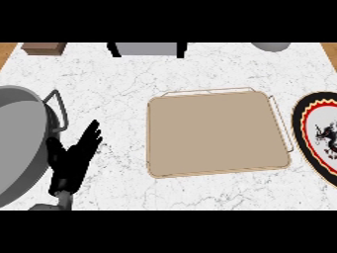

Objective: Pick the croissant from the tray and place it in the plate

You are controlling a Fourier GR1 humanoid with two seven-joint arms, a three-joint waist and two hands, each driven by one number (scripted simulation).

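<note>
Robot hand lower left rests wide open; we see no croissant on the tray, so any grab could come up empty.

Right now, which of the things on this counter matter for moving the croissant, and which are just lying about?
For the job: tray, plate, left hand resting open. No croissant shows.

Lying about: big grey pan, brown block, grey box, grey round thing at the far edge.
</note>
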